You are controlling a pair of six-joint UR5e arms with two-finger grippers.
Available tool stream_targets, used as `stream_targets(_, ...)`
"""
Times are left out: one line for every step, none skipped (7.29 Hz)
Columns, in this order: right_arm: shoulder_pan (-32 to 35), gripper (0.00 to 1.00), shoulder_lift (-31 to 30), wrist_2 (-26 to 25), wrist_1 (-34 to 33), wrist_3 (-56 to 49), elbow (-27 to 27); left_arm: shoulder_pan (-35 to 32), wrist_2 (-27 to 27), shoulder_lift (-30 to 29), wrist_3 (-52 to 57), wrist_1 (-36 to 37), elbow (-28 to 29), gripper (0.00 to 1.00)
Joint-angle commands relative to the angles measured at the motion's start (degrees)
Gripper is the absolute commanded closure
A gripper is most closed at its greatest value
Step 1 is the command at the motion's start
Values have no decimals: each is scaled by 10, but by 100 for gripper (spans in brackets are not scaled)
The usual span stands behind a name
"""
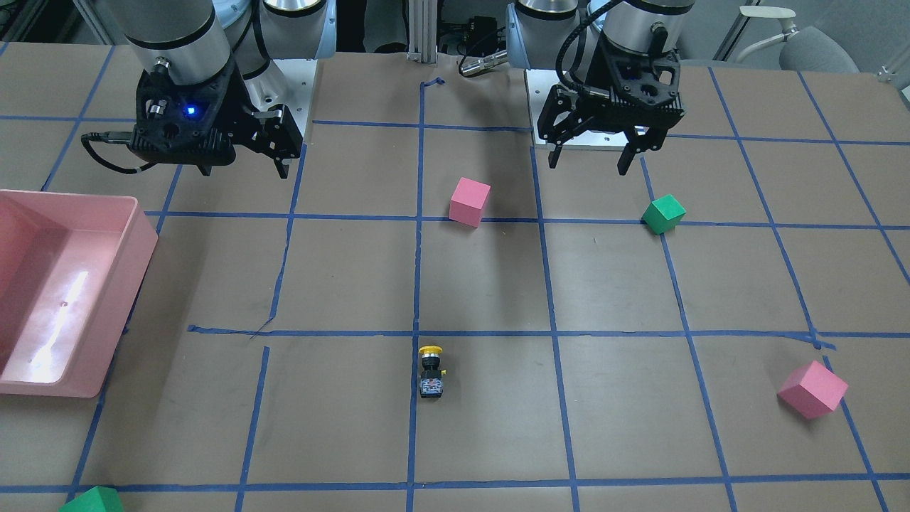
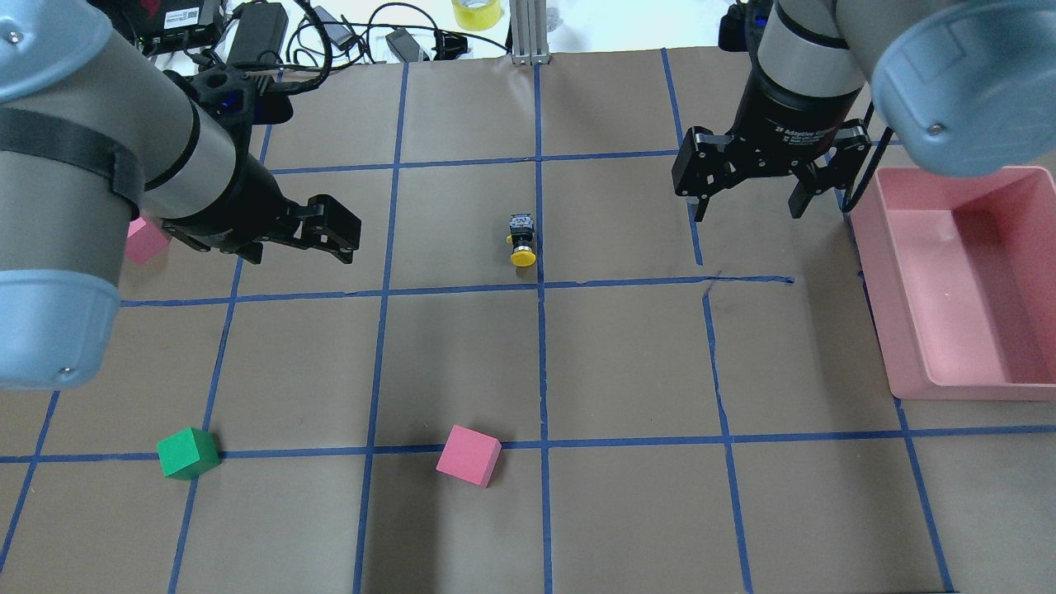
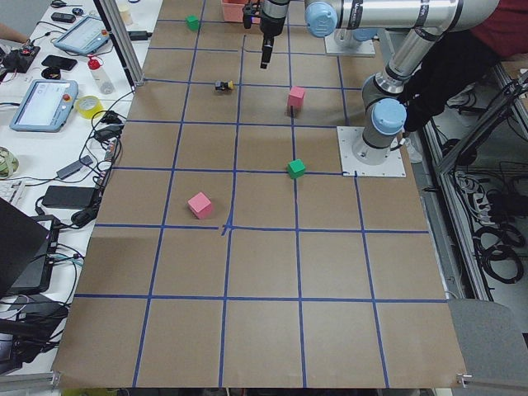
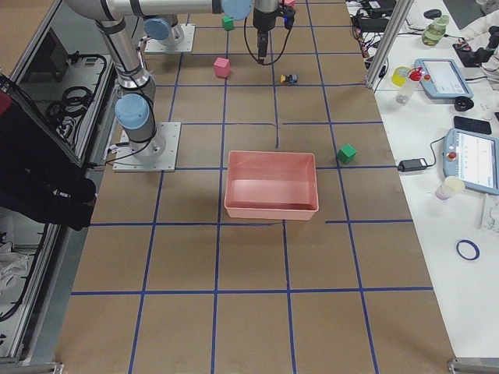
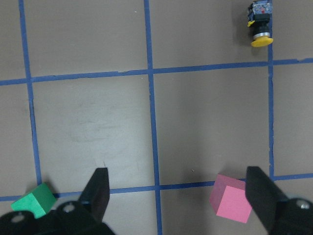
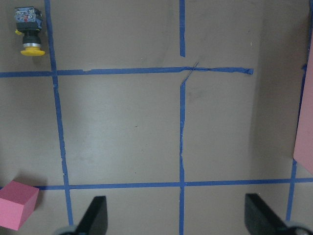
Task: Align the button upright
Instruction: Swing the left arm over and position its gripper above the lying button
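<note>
Yellow-capped button (image 1: 431,373) lies on its side on the brown paper table (image 1: 341,284), about midway along the top's length and somewhat nearer the operators' long edge than the robot's. The cap points toward the robot's edge, the base block away from it. It is not upright, so nothing of the task shows as done.

Left gripper (image 1: 589,163) and right gripper (image 1: 245,172) both hang above the table toward the robot's edge. Their jaws are spread wide with nothing between them, and each is well apart from the button. Left to do, as I judge it: reach, grasp the body, tip it onto its base, let go.

Count:
- Button: one.
- Pink cubes: two. One pink cube (image 1: 470,202) sits toward the robot's edge, the other pink cube (image 1: 812,389) toward the table's left end.
- Green cubes: two. One green cube (image 1: 663,213) lies just beside the left gripper's spot, the other green cube (image 1: 91,500) toward the operators' edge.
- Pink bin (image 1: 71,197): one, toward the right end.
</note>
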Motion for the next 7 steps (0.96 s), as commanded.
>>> stream_targets(0,0,0,0,0,-21,2,-7,-6,-13,24,65,-10,0)
stream_targets(-1,0,0,-2,1,-22,2,-3,-6,-30,35,73,8,0)
stream_targets(-2,0,1,-15,0,-27,2,-1,-12,-42,34,73,39,0)
stream_targets(-2,0,1,-16,0,-29,2,-6,-13,-53,30,73,61,0)
stream_targets(-2,0,1,-17,-1,-37,2,-14,-13,-61,21,74,52,0)
stream_targets(-2,0,1,-30,-1,-39,2,-41,-10,-70,16,90,42,0)
stream_targets(-2,0,1,-32,-2,-39,2,-81,-3,-81,-25,153,23,0)
